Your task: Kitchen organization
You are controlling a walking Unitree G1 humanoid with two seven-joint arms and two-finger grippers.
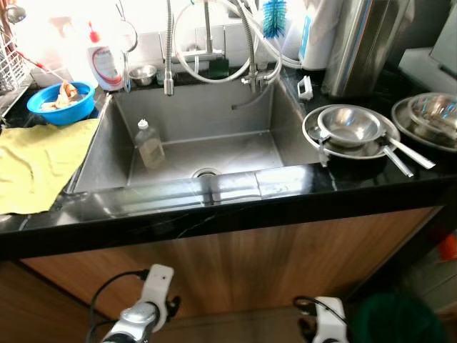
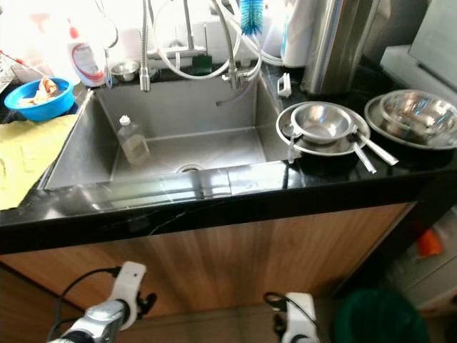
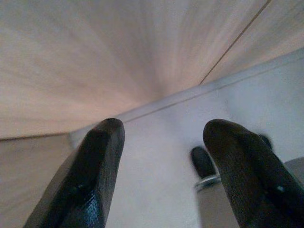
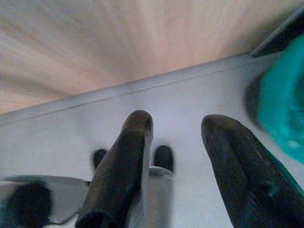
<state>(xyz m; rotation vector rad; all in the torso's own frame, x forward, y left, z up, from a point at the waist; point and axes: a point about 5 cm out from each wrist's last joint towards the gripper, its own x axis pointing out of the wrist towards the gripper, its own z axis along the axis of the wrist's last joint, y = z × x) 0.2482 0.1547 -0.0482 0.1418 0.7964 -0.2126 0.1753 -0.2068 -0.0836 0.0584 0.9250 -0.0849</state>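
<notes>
Steel sink set in the black table, wooden cabinet front below. Sink contents — one clear bottle standing upright on the left side, near the drain. Left of the sink: yellow cloth; blue bowl at the far left. Right of the sink: steel bowls stacked with handled pans; a further steel bowl stack at the far right edge. Both arms hang low before the cabinet. Left gripper — fingers spread, holding nothing. Right gripper — fingers apart, empty, a teal object beside it.
</notes>
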